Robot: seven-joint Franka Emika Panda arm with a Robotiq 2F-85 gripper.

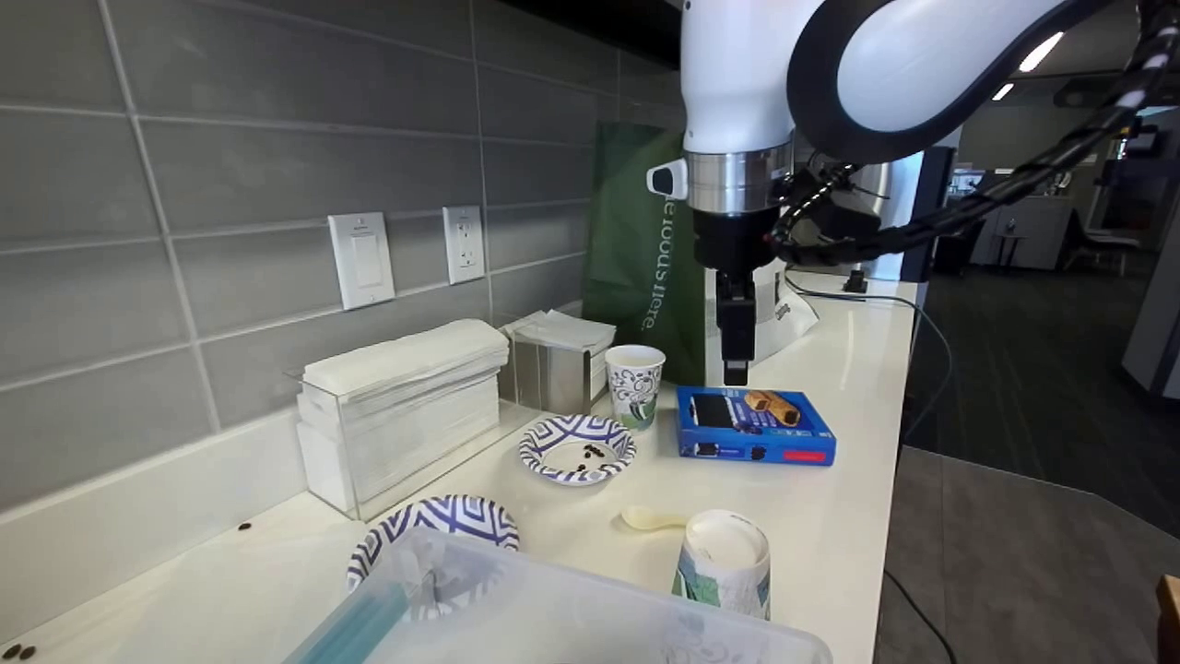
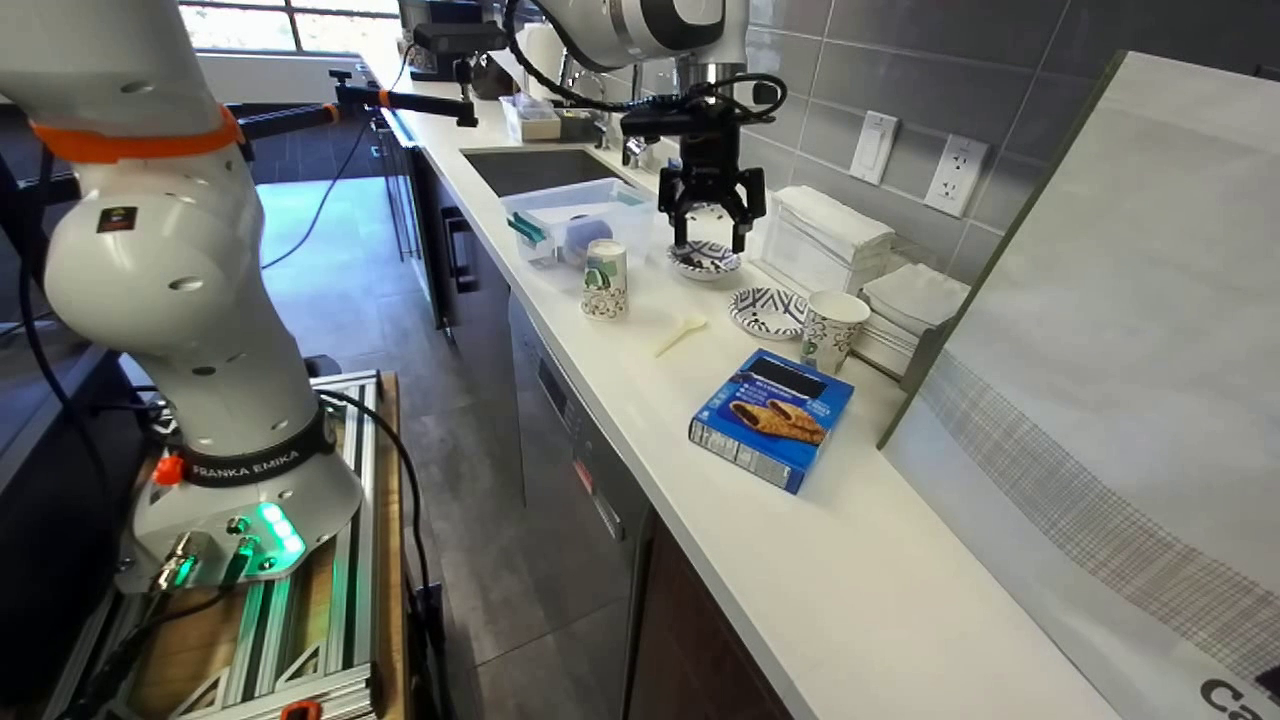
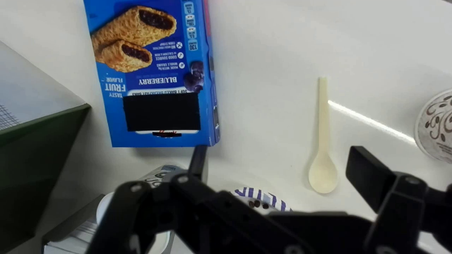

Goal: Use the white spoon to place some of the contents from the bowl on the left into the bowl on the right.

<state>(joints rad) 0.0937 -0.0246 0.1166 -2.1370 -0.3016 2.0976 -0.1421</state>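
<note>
The white spoon lies flat on the counter; it shows in both exterior views and in the wrist view. A patterned paper bowl holds a few dark bean-like pieces; part of its rim shows in the wrist view, the rest hidden by the gripper. Another patterned bowl is partly hidden behind the plastic bin in an exterior view; dark contents show in it. My gripper is open and empty, pointing down above the counter, apart from the spoon.
A blue snack box lies near the bowl with few pieces. An upside-down cup, an upright cup, a clear bin, napkin holders and a green bag stand around.
</note>
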